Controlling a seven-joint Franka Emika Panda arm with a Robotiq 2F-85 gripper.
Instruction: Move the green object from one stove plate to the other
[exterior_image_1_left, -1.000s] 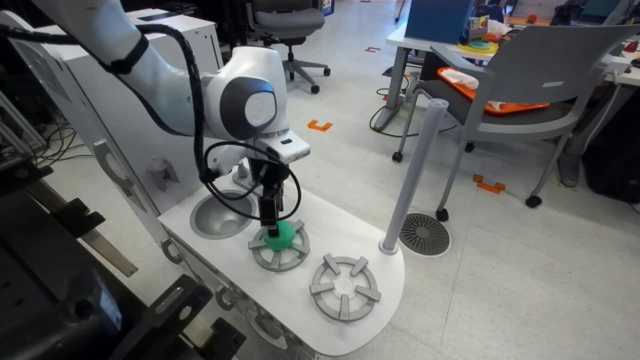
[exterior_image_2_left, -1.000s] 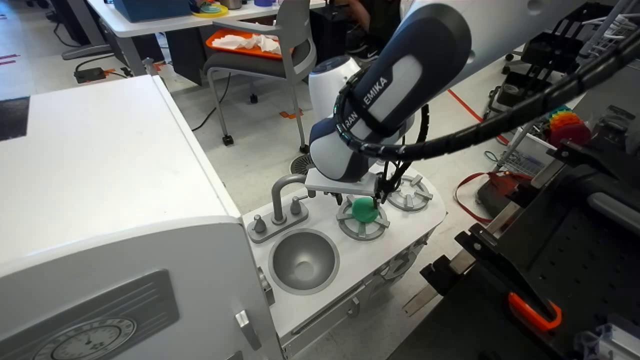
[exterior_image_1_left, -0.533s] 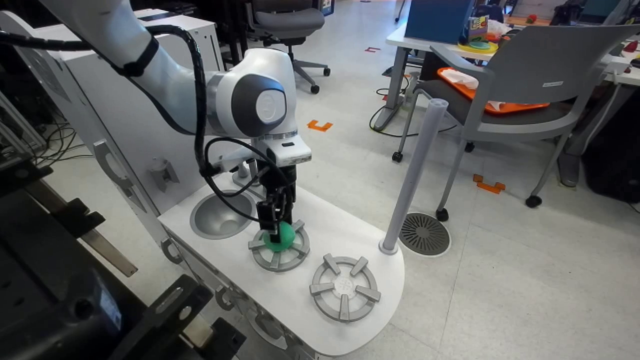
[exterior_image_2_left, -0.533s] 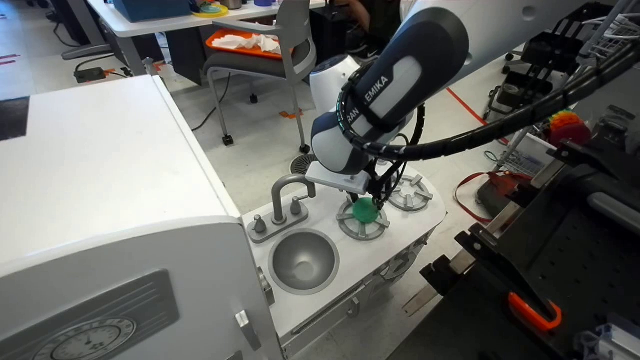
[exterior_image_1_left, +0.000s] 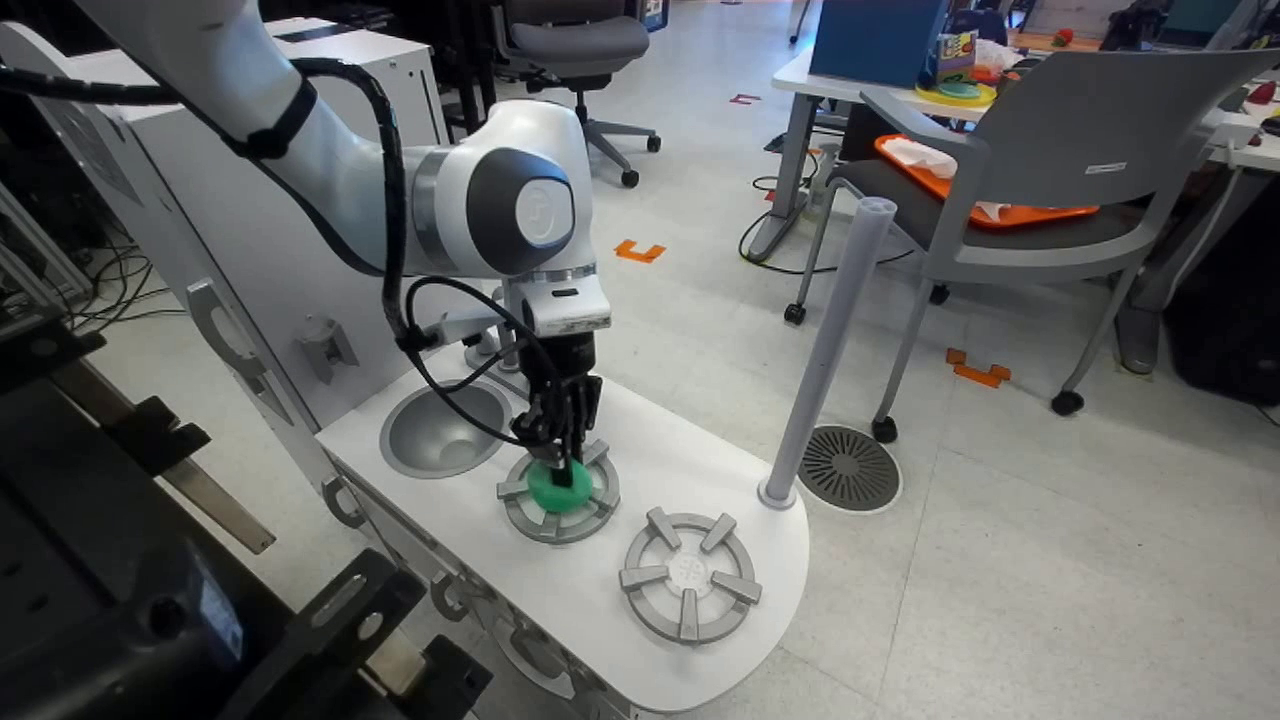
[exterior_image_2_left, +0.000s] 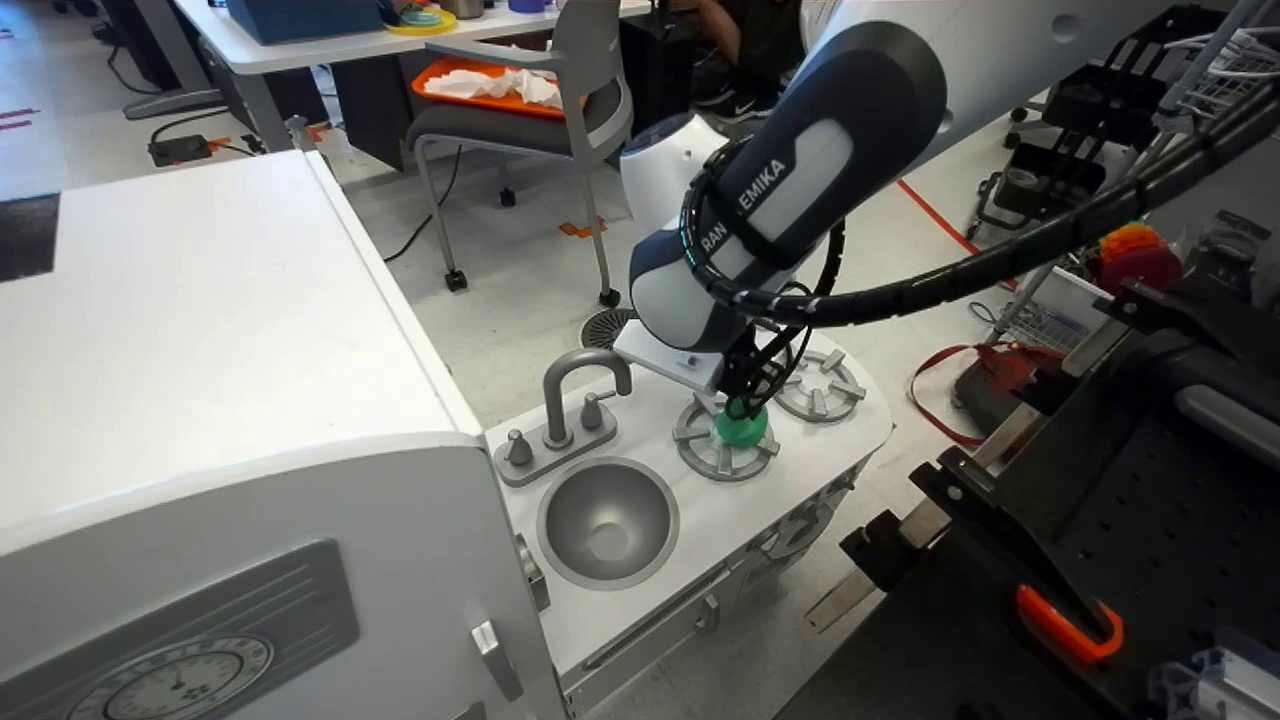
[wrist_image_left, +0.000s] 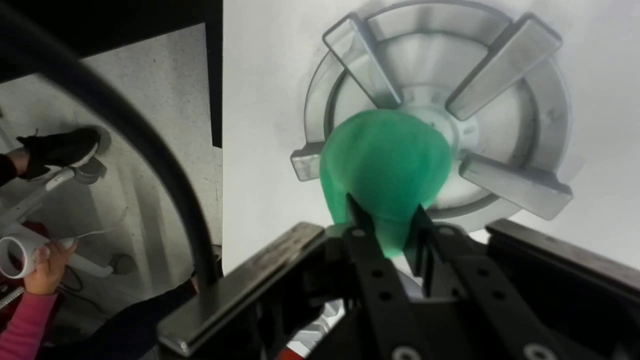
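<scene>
- The bright green, roundish lump (wrist_image_left: 385, 155) is at the round silver-grey toy stove plate (exterior_image_1_left: 550, 524) nearer the sink, inside the outline of its ring in both exterior views.
- A black two-fingered gripper (wrist_image_left: 386, 207) points down at the lump. Its fingers (wrist_image_left: 361, 218) stand narrow, with green material squeezed in the gap between them: it holds the lump.
- In the wrist view the lump bulges out past the fingertips and covers part of the plate's pale centre; four of the prongs show around it.
- Whether the underside of the lump rests on the prongs or hangs just above them, I cannot tell.
- A matching silver-grey stove plate (exterior_image_1_left: 689, 612) lies near the gripped lump, toward the rounded end of the smooth white counter (exterior_image_1_left: 600, 600). In an exterior view its five prongs and pale centre are in plain sight.
- A smooth, round grey sink bowl (exterior_image_2_left: 590, 490) is set into the counter beside the plate with the lump, and a bent grey faucet (exterior_image_2_left: 553, 400) stands next to it.
- A white and dark-grey robot arm (exterior_image_1_left: 330, 170) reaches over the counter, a thick black cable (exterior_image_1_left: 396, 230) running along it.
- A round grey pole (exterior_image_1_left: 830, 340) rises from the counter near the matching plate.
- On the floor beyond, a grey chair (exterior_image_1_left: 1100, 130) bears an orange tray (exterior_image_1_left: 1050, 213).
</scene>
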